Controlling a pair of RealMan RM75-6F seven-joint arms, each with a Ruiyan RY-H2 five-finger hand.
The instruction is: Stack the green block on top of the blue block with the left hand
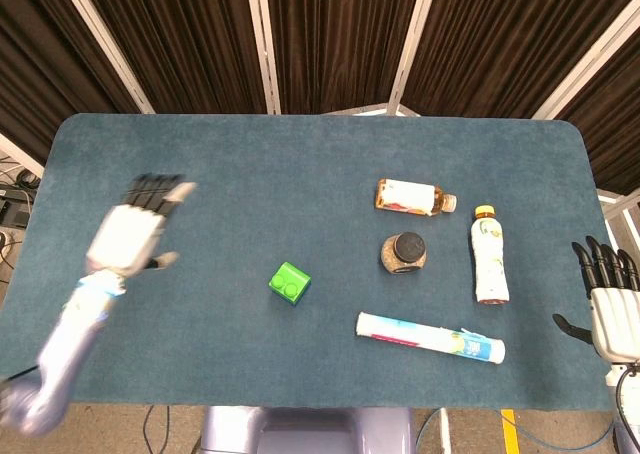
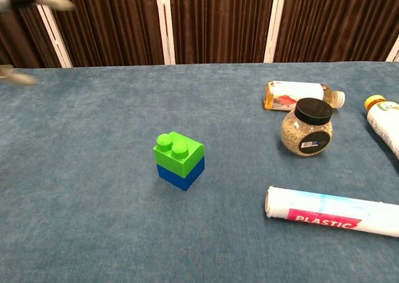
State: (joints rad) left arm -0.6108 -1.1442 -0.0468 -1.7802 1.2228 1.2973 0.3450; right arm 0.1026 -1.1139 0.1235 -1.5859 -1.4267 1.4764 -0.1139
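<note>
Well to the right of our left hand (image 1: 130,232), near the bench's (image 1: 200,154) middle, the green block (image 2: 179,153) sits squarely on the blue block (image 2: 181,174), studs up, edges matching. Our left hand hangs apart from the stack, fingers spread and holding nothing; it blurs in the head view, so we cannot read its pose closely. Our right hand (image 1: 606,296) waits at the far edge, also spread and empty, further from the stack than the left. We judge the stacking done, leaving only the left arm's retreat. We count one green block, one blue block, two bottles (image 1: 412,197) (image 1: 488,254), one jar (image 1: 404,252) and one plastic roll (image 1: 430,337), all beyond the stack from our left hand.
</note>
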